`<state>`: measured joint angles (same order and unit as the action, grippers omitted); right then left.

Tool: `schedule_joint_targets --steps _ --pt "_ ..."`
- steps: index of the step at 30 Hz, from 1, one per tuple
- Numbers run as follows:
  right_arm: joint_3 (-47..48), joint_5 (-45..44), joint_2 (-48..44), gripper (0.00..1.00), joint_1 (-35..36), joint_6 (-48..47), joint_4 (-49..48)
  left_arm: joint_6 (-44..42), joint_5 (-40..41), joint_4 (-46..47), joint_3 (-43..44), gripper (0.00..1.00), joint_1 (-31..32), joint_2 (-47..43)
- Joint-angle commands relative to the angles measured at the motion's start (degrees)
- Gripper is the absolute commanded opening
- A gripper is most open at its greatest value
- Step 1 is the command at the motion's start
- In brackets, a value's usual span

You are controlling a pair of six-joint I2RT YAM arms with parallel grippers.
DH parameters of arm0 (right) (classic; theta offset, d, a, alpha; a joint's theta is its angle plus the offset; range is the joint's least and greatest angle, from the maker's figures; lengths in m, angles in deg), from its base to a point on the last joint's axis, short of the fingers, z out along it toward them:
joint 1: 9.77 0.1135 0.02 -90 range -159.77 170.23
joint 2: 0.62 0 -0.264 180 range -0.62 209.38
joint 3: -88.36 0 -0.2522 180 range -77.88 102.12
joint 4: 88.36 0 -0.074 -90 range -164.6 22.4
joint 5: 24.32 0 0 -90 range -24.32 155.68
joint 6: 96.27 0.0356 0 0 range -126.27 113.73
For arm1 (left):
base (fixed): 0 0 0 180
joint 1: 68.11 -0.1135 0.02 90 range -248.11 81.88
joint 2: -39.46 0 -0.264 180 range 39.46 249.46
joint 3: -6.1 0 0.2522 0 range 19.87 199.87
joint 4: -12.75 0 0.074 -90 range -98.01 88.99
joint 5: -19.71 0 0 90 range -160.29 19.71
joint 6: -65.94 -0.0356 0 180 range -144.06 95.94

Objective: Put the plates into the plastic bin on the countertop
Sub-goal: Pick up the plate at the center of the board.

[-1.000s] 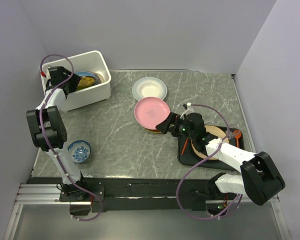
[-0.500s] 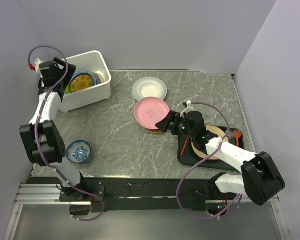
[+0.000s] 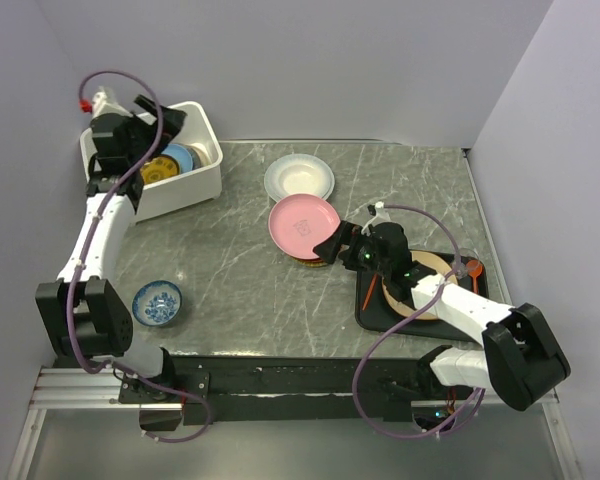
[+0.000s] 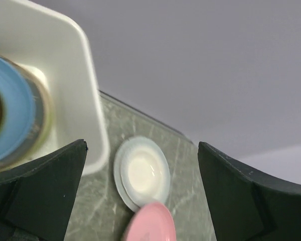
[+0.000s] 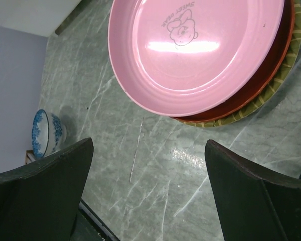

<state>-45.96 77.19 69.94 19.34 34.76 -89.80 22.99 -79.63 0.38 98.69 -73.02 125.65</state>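
Hovering above the plastic bin (image 3: 185, 190), your left fingers (image 4: 40, 196) stand spread and empty, plates (image 3: 170, 165) leaning inside; your right fingers (image 5: 40, 196), likewise spread, sit beside the pink plate (image 3: 302, 225) topping a stack (image 5: 278, 75) on the table (image 3: 240, 290), apparently next to go.

bowl (image 3: 157, 303): small blue-and-white patterned one, upright, off on its own front-left, nothing touching it | tray (image 3: 375, 318): flat, black, front-right | spoon (image 3: 473, 268): orange-red, at the tray's far right corner | stick (image 3: 369, 290): thin, orange, along the tray's left side, can't tell what it is | walls (image 3: 330, 60): plain pale lilac
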Motion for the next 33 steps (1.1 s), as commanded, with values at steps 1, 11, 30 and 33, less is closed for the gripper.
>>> schedule_joint_targets --steps 1,11,30,33 --pt "-0.02 -1.58 -2.80 0.99 0.08 0.36 -0.62 -5.47 -6.21 0.03 0.10 0.97 4.55 0.38" --pt "-1.69 -1.75 -4.73 0.99 0.16 0.62 -0.70 -13.64 -13.15 -0.68 -8.07 0.97 14.31 1.08" --pt "-3.01 -1.05 -3.42 0.99 0.08 1.85 -2.90 -16.90 -15.17 -1.92 -16.95 0.95 21.69 6.26" --pt "-3.18 -1.22 -3.33 0.99 0.08 2.03 -2.82 -16.90 -15.62 -0.16 -17.30 0.94 22.39 8.02"
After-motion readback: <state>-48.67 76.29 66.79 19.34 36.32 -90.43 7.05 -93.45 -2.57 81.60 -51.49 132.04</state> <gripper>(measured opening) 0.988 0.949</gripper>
